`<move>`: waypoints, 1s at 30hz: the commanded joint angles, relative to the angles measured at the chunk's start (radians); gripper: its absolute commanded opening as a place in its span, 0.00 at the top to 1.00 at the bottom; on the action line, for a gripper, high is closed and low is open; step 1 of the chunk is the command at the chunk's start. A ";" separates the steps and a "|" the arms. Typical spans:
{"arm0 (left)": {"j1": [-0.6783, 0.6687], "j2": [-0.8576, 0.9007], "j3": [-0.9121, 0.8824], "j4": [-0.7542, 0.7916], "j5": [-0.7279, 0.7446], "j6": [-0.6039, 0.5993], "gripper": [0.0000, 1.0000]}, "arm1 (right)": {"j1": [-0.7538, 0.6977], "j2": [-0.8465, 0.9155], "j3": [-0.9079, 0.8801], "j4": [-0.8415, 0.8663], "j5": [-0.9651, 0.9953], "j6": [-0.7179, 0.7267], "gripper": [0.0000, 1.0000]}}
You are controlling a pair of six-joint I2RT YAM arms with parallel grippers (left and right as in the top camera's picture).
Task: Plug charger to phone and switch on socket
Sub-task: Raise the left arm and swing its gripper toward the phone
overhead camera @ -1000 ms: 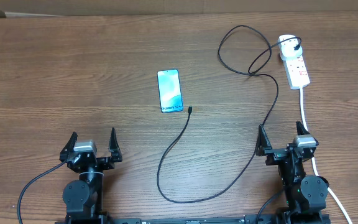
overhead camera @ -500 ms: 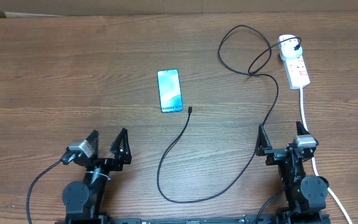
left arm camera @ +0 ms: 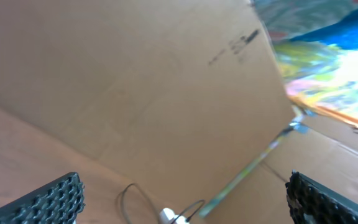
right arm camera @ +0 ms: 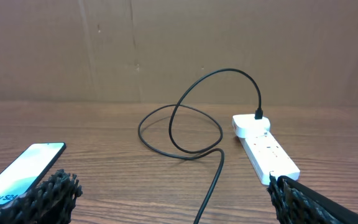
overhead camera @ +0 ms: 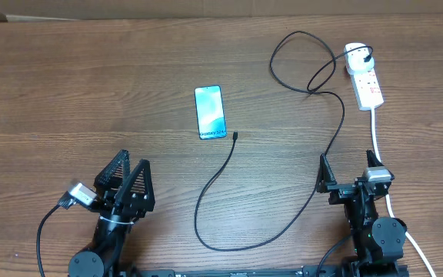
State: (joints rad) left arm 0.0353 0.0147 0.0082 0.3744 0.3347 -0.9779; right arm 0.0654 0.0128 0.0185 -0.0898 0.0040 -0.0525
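Observation:
The phone [overhead camera: 210,112] lies flat mid-table with its light blue screen up; its corner shows in the right wrist view [right arm camera: 17,171]. The charger's black cable [overhead camera: 229,185] loops across the table, its connector tip [overhead camera: 235,136] lying just right of the phone's bottom edge, unplugged. Its plug sits in the white socket strip [overhead camera: 364,77] at the far right, also seen in the right wrist view [right arm camera: 265,148]. My left gripper [overhead camera: 125,181] is open, tilted and facing ahead, near the front left. My right gripper [overhead camera: 350,173] is open near the front right. Both are empty.
The socket's thick white cord [overhead camera: 381,150] runs down the right side past my right arm. A brown cardboard wall [right arm camera: 166,43] stands behind the table's far edge. The left wrist view is blurred and shows cardboard [left arm camera: 135,81] and the far socket [left arm camera: 169,216].
My left arm has swung and tilted, its gripper rolling and tipping up while still facing ahead. The right arm, phone, cable and socket have not moved.

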 commanded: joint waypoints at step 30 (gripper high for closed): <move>0.003 0.869 0.910 -0.826 0.434 0.454 0.00 | -0.002 -0.010 -0.011 0.006 -0.002 -0.001 0.00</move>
State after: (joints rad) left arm 0.0353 0.8509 0.8921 -0.4824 0.5697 -0.5884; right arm 0.0654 0.0128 0.0185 -0.0898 0.0040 -0.0525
